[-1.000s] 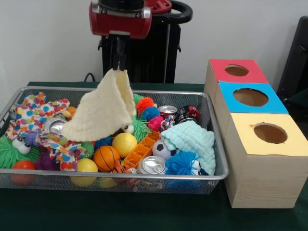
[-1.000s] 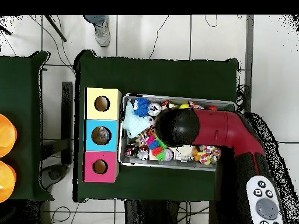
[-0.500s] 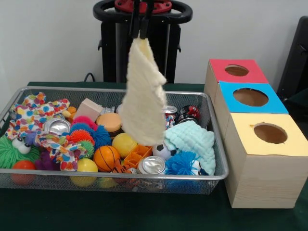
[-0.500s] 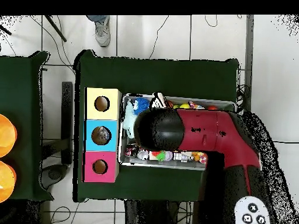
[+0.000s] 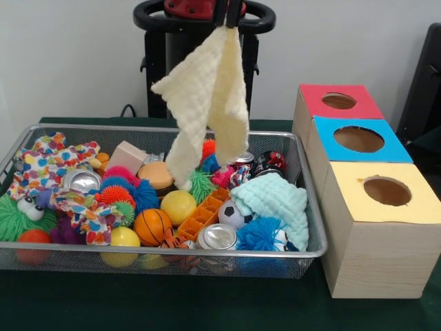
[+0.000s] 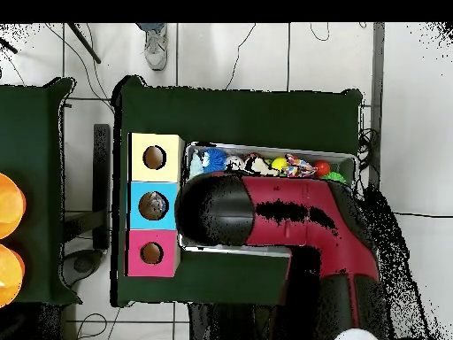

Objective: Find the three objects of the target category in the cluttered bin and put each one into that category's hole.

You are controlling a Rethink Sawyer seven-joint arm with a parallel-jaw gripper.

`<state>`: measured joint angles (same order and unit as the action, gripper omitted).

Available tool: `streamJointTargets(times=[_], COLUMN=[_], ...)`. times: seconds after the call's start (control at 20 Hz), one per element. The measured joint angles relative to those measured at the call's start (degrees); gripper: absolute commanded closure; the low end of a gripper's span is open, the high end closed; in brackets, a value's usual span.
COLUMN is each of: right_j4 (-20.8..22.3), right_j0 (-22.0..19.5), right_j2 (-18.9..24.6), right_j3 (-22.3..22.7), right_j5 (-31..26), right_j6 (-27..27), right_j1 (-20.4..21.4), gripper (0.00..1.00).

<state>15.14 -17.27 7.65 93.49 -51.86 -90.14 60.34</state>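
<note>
A cream-yellow cloth (image 5: pixel 207 96) hangs high over the middle of the wire bin (image 5: pixel 165 254), clear of the clutter, its lower corner dangling near the toys. My gripper (image 5: pixel 229 21) is at the top edge, shut on the cloth's top. Right of the bin stand three boxes with round holes: red (image 5: pixel 339 101), blue (image 5: pixel 358 139) and yellow (image 5: pixel 387 191). A mint cloth (image 5: pixel 272 203) and a multicoloured patterned cloth (image 5: pixel 52 165) lie in the bin. In the overhead view the red arm (image 6: pixel 283 212) covers most of the bin and hides the gripper.
The bin holds balls, spiky toys, drink cans (image 5: pixel 219 236), an orange block (image 5: pixel 200 214) and a wooden cube (image 5: pixel 126 156). In the overhead view the boxes (image 6: pixel 153 205) sit left of the bin, and a person's shoe (image 6: pixel 156 49) shows at the top.
The gripper has lifted the cream cloth out of the bin and carried it right towards the boxes. The cloth now swings, flared out. Overhead, the arm has shifted left.
</note>
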Motion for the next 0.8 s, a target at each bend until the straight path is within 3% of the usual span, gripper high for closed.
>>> streamJointTargets(times=[0.8], right_j4=[-0.2], right_j0=[2.1], right_j2=[-4.3], right_j3=[6.8], right_j5=[12.6], right_j6=[0.0], right_j1=[-2.2], gripper=[1.00])
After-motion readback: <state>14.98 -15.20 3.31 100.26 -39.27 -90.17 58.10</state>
